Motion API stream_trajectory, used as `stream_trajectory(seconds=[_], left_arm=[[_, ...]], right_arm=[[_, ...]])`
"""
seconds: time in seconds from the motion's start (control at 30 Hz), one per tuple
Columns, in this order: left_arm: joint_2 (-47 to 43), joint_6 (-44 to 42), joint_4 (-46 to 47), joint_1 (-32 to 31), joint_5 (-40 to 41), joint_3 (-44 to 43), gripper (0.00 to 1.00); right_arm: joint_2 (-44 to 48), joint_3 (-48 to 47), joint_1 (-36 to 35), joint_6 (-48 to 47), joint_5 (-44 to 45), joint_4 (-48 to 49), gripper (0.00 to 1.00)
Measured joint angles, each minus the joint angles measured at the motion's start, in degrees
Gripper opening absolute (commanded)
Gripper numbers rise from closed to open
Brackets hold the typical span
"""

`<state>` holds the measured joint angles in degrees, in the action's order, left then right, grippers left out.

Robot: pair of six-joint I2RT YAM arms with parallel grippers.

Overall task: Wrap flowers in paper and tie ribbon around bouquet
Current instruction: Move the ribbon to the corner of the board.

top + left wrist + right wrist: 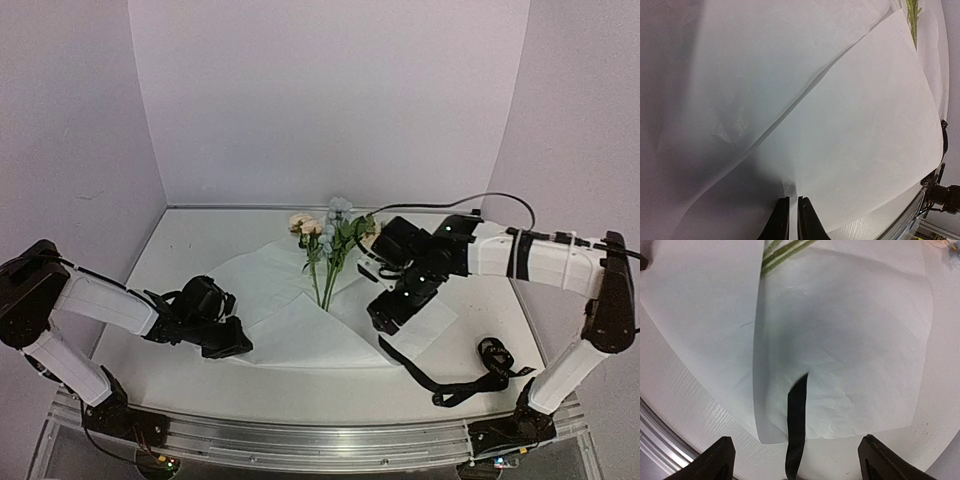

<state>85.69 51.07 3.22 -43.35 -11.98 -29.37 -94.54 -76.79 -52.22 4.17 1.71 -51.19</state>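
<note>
flowers [330, 235] on paper [300, 335], ribbon [412, 372] at edge

Flower stems [782, 252] cut off at top edge, ribbon [796, 425] txt unreadable

The white tabletop [190, 250] carries a large, thin white paper sheet [300, 335], folded over itself, and a long black ribbon [462, 390], one end reaching onto the sheet.

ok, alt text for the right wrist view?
The right gripper hangs open above the white paper, folded over the green stems of the flowers at the top edge. The black ribbon runs from the paper's middle down to the frame's bottom.
</note>
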Motion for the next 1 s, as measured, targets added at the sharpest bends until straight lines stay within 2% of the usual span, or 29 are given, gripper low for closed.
stream_trajectory(seconds=[0.1, 0.23, 0.33, 0.47, 0.57, 0.83, 1.0], left_arm=[[0.0, 0.0, 0.3, 0.0, 0.1, 0.1, 0.08], [0.0, 0.0, 0.4, 0.0, 0.1, 0.1, 0.08], [0.0, 0.0, 0.4, 0.0, 0.1, 0.1, 0.08], [0.0, 0.0, 0.4, 0.0, 0.1, 0.1, 0.08], [0.0, 0.0, 0.4, 0.0, 0.1, 0.1, 0.08], [0.2, 0.0, 0.5, 0.0, 0.1, 0.1, 0.08], [0.4, 0.0, 0.9, 0.0, 0.1, 0.1, 0.08]], right_arm=[[6.8, 11.3, 0.2, 2.9, 1.4, 3.7, 0.8], [9.3, 25.8, 0.1, 6.1, 2.7, 8.3, 0.77], [9.4, 31.1, -0.3, 7.3, 3.7, 11.2, 0.75], [9.7, 33.0, -1.3, 8.3, 4.6, 15.1, 0.69], [9.7, 33.5, -1.7, 9.6, 4.7, 18.1, 0.59], [9.8, 37.3, -1.8, 13.9, 5.3, 20.8, 0.18], [13.0, 40.1, -1.8, 16.3, 6.8, 19.9, 0.05]])
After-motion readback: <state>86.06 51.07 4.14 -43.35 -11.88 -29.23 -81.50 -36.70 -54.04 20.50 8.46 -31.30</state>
